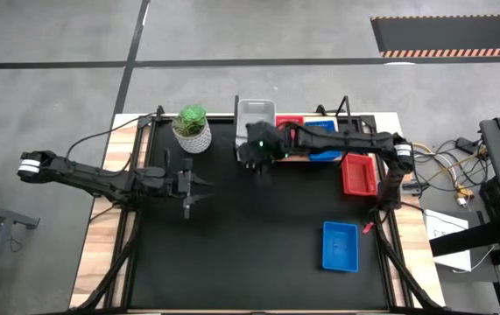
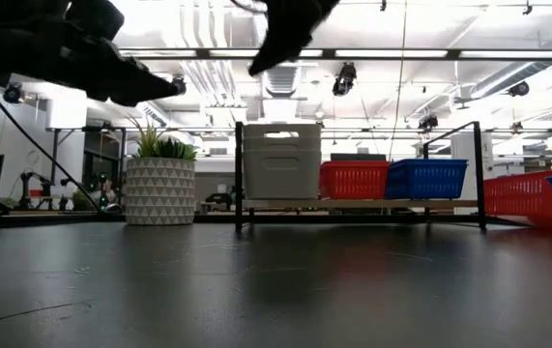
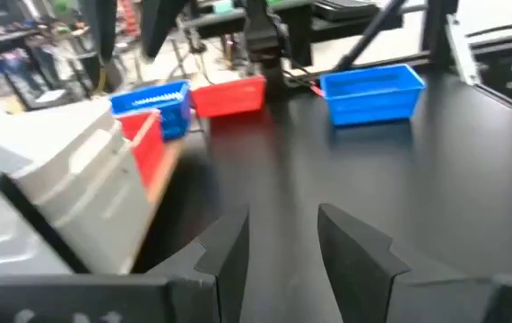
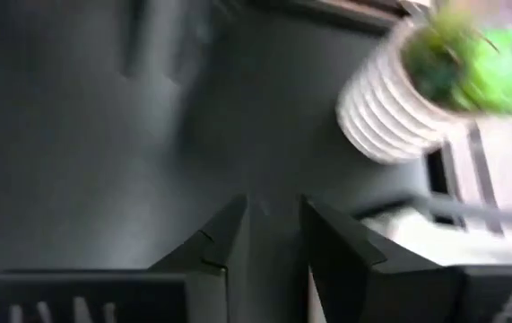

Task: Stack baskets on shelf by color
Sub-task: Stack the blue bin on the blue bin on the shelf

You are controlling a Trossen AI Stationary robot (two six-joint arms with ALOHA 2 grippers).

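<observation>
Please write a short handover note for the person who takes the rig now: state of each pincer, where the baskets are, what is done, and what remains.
Left pincer: open, empty, above the bare tabletop, left of centre.
Right pincer: open, empty, just in front of the shelf, by the white-grey basket.
On the shelf: white-grey basket at its left end, then a red basket, then a blue basket.
Off the shelf: a second red basket on the table at the right, and a second blue basket front right.
How many are nested in each shelf stack is not visible.
Left: the loose red onto red, the loose blue onto blue.
</observation>
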